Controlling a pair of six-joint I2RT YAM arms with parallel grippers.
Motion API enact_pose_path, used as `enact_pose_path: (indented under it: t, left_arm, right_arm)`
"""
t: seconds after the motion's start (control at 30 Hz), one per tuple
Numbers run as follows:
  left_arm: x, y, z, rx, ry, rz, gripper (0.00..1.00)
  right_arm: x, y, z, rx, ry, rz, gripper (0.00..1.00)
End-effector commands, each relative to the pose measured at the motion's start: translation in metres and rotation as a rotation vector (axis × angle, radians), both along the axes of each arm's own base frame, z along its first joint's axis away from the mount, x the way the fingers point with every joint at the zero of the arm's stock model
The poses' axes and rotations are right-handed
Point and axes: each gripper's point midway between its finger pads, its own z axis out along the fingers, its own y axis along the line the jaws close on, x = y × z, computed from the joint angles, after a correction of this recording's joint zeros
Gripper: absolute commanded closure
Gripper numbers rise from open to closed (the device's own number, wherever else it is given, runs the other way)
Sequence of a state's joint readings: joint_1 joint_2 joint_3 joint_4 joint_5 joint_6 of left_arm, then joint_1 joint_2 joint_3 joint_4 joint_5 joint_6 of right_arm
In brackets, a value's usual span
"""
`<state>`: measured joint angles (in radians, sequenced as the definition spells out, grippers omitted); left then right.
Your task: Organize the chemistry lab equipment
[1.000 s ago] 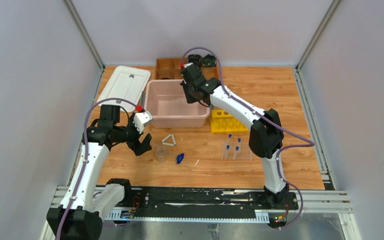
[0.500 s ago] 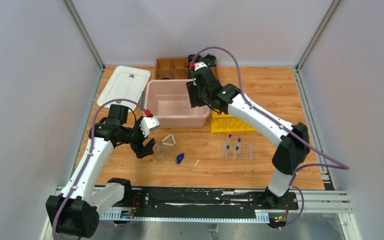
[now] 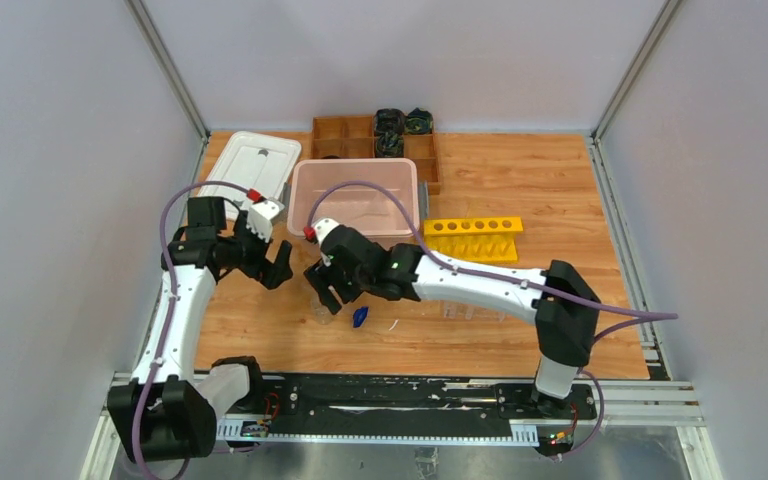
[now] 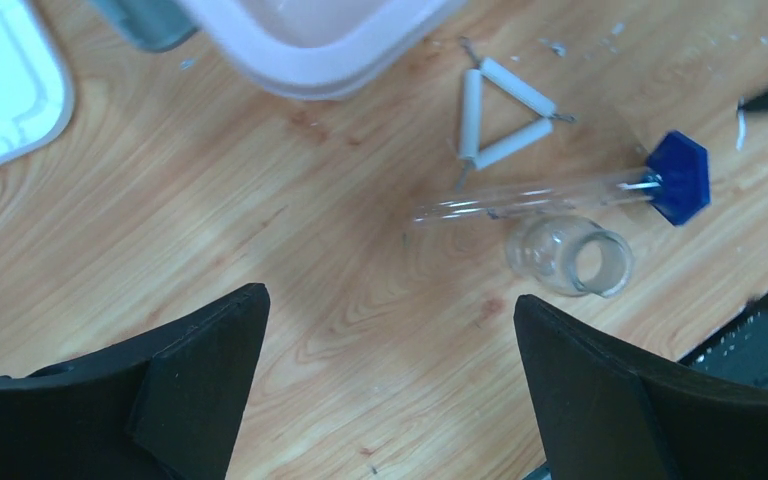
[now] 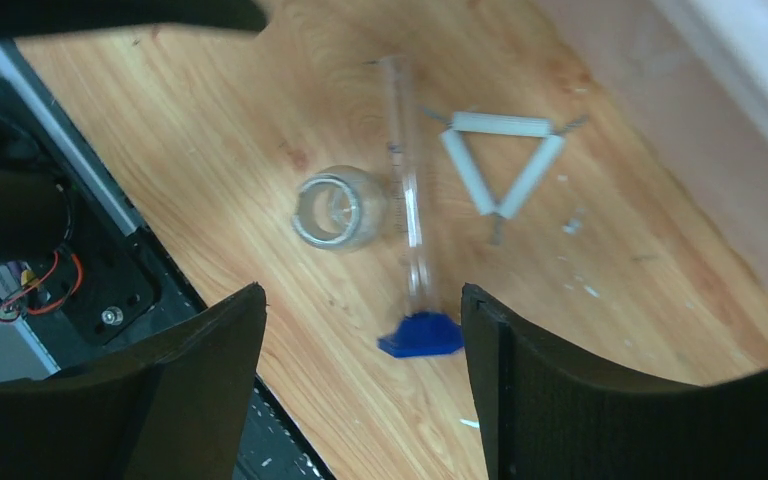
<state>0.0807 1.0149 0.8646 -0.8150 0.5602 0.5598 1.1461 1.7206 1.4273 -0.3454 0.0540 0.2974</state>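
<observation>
the right claw (image 3: 330, 298) had swung from the pink bin (image 3: 302, 200) to above the beaker (image 5: 340, 208), spread empty; the left claw (image 3: 278, 268), spread, had drawn back.

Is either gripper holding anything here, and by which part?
Nothing is held: the left gripper and the right gripper are both open and empty.

top view: right arm (image 3: 460, 277) hides white triangle (image 4: 471, 112); beaker (image 4: 570, 257) seemingly half-covered | left wrist: bin (image 4: 340, 60) cropped
</observation>
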Motion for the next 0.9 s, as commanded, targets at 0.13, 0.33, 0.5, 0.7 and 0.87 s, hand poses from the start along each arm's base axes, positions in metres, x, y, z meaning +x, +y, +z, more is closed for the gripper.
enact_pose_path:
  t: [0.13,0.33,0.5,0.7,0.87]
  left_arm:
    - [0.028,0.031,0.009,-0.019,0.0,0.179,0.01]
    - [0.027,0.036,0.006,-0.028,0.01,0.196,0.0]
    - [0.027,0.039,0.001,-0.022,0.029,0.201,0.01]
    - [0.027,0.038,-0.003,-0.025,0.041,0.193,0.01]
    - [0.024,0.042,-0.007,0.0,0.053,0.189,0.02]
  right_arm:
    - [-0.026,0.052,-0.037,-0.03,0.037,0.155,0.24]
    - [-0.018,0.063,-0.055,-0.061,0.019,0.15,0.4]
    - [-0.01,0.062,-0.064,-0.09,-0.007,0.123,0.54]
    - [-0.008,0.063,-0.068,-0.099,-0.012,0.125,0.65]
    - [-0.007,0.062,-0.057,-0.087,-0.026,0.117,0.89]
